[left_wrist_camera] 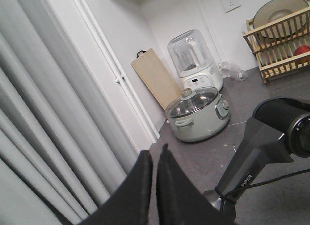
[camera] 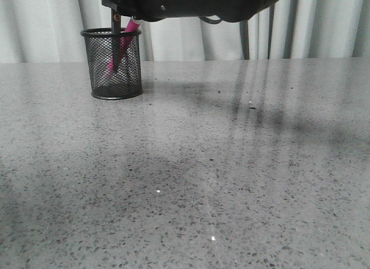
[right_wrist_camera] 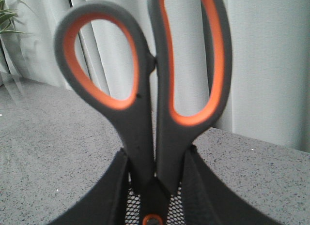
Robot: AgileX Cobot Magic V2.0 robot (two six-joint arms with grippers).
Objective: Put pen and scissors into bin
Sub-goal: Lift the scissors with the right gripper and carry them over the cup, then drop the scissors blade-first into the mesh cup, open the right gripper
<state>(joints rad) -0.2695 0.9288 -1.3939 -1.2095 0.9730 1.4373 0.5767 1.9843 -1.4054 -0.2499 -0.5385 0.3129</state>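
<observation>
Two items: pen (camera: 122,46) and scissors (right_wrist_camera: 150,104) standing in far-left bin (camera: 113,78).
Right gripper (right_wrist_camera: 155,186): clamping scissors; release straight down.
Left gripper (left_wrist_camera: 154,186): fingers resting together, idle.

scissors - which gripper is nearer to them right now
Right. The right gripper is shut on the scissors above the bin; the left gripper faces kitchen appliances, away from them.

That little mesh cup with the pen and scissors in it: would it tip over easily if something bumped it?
Probably fairly easily. The mesh cup looks light, mostly open wire. The scissors, gripped by the right hand, stand well above its rim, which likely makes it top-heavy. The pen leans to one side too. Its flat base may help a little.
</observation>
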